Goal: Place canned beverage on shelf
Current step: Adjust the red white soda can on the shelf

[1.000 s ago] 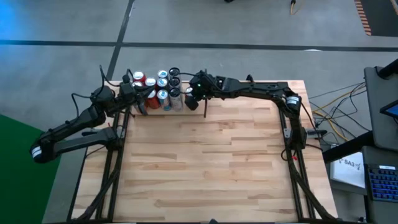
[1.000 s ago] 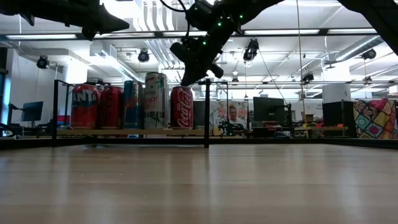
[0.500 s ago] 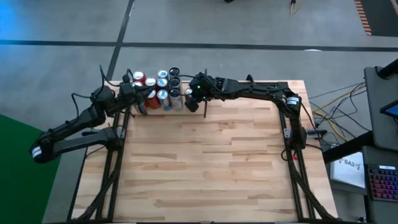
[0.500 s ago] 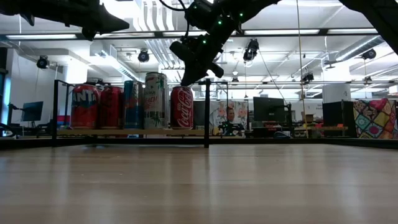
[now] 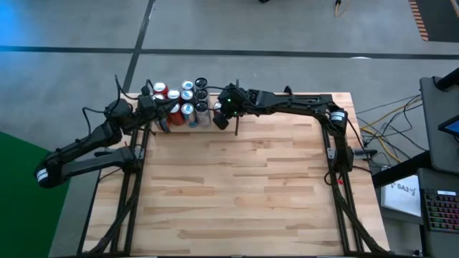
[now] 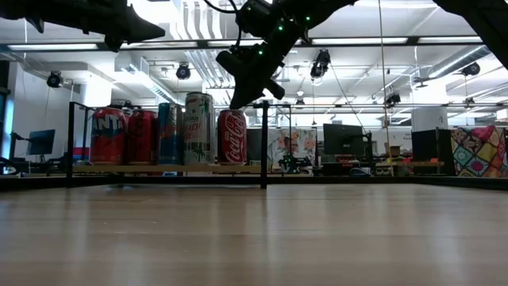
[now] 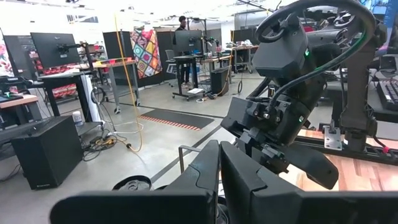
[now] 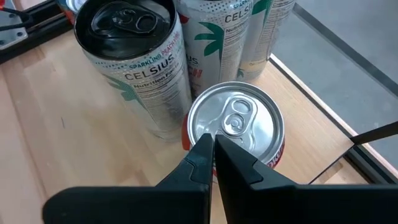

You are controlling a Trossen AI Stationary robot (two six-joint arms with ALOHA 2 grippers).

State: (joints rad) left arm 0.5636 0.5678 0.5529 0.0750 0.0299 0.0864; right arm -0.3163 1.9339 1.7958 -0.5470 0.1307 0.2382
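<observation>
On the light wood shelf (image 6: 159, 168) at the table's far left, several cans stand upright on their bases. The rightmost is a red cola can (image 6: 232, 137), beside the black divider rod (image 6: 263, 143). My right gripper (image 8: 212, 142) is shut and slants down just over that can's silver lid (image 8: 239, 121). Tall Celsius cans (image 8: 130, 62) stand just left of the can. My left gripper (image 7: 219, 167) is shut, held level and high above the shelf's left part (image 5: 162, 115), with nothing in it. My right gripper has its shut fingertips (image 8: 202, 149) over the near rim of the red can's lid (image 8: 205, 127), slanting down from the table's right. The can stands upright on the shelf. Whether the tips touch the lid I cannot tell.
Red and blue cans (image 6: 127, 135) fill the shelf's left part. Thin black rods (image 6: 71, 135) edge the shelf. The wooden tabletop (image 5: 237, 186) spreads out in front of it. Beyond the table are desks, monitors and a person far off (image 7: 181, 25).
</observation>
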